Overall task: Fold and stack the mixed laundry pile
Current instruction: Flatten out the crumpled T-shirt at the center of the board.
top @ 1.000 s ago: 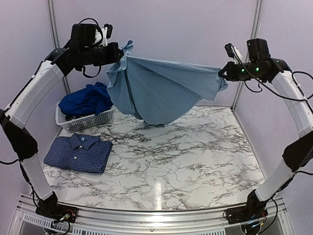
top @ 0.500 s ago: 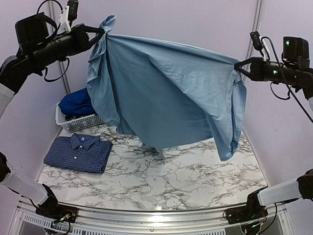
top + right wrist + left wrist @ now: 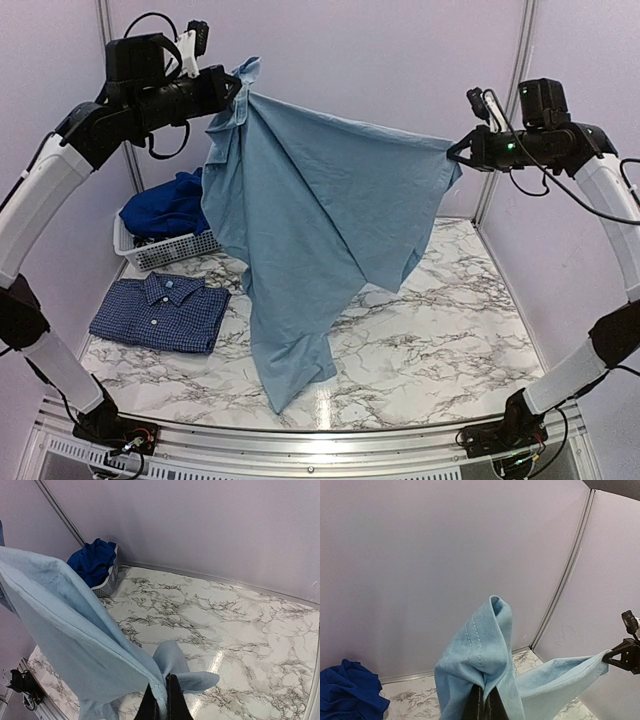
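Note:
A pale blue T-shirt (image 3: 310, 230) hangs spread in the air between both arms, its lowest part reaching down to the table near the front. My left gripper (image 3: 238, 88) is shut on one corner of it high at the back left; in the left wrist view the cloth (image 3: 480, 665) bunches over the shut fingers (image 3: 481, 707). My right gripper (image 3: 455, 152) is shut on the other corner, and the right wrist view shows the fabric (image 3: 75, 645) pinched in the fingertips (image 3: 175, 700). A folded navy checked shirt (image 3: 160, 312) lies flat at the left. Royal blue clothes (image 3: 170, 205) fill the basket.
A white slatted basket (image 3: 180, 248) stands at the back left against the wall. The marble table (image 3: 450, 330) runs to the right and front. Pale walls with metal corner posts (image 3: 520, 60) close in the back and sides.
Both arms have come back down and inward from a wider, higher spread. The pale blue shirt, stretched broad half a second ago, now hangs longer and narrower toward the table's front.

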`<act>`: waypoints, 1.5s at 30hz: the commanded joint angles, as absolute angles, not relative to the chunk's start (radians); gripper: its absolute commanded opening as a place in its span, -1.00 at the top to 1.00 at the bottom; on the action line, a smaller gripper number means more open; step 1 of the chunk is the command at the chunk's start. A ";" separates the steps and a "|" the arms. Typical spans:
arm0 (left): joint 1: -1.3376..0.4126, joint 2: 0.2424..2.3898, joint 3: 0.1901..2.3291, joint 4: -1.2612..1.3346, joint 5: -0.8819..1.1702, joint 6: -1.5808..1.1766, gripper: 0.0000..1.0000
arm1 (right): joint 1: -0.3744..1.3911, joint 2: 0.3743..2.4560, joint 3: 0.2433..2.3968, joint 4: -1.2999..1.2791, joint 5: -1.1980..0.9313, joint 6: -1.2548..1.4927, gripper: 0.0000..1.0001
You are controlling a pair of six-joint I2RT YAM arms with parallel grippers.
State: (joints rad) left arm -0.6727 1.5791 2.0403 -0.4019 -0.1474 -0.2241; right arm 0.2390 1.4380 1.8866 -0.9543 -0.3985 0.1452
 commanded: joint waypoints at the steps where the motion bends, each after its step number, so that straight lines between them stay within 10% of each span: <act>1: -0.661 1.522 2.060 -0.347 -0.149 -0.236 1.00 | 0.236 1.420 1.978 -0.936 -0.431 0.123 1.00; 16: -0.775 1.296 2.009 -0.320 0.020 -0.252 1.00 | 0.240 1.161 1.922 -0.929 -0.740 0.188 1.00; 27: -0.615 1.671 2.179 -0.259 -0.138 -0.233 1.00 | 0.165 1.407 1.817 -0.819 -0.512 0.227 1.00; 28: -0.583 1.735 2.194 -0.234 -0.110 -0.249 1.00 | 0.146 1.448 1.800 -0.794 -0.483 0.230 0.71; 30: -0.526 1.908 2.314 -0.252 -0.117 -0.269 0.48 | 0.107 1.560 1.786 -0.762 -0.431 0.240 -0.15; 32: -0.503 2.108 2.520 -0.372 -0.163 -0.251 -0.68 | 0.068 1.655 1.813 -0.770 -0.389 0.253 -0.47; 33: -0.493 2.166 2.560 -0.418 -0.178 -0.260 -0.96 | 0.053 1.679 1.830 -0.782 -0.376 0.257 -0.63; 38: -0.491 2.040 2.243 -0.455 -0.227 -0.295 -0.98 | 0.046 1.610 1.713 -0.796 -0.349 0.226 -0.97; 45: -0.571 1.777 1.821 -0.465 -0.263 -0.251 -0.98 | 0.134 1.424 1.273 -0.721 -0.514 0.187 -0.58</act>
State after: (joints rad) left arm -0.5121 2.0010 1.9339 -0.4831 -0.2306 -0.2756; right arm 0.0654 1.4990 1.4345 -0.7639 -0.4332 0.2131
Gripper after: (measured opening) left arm 0.988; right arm 0.850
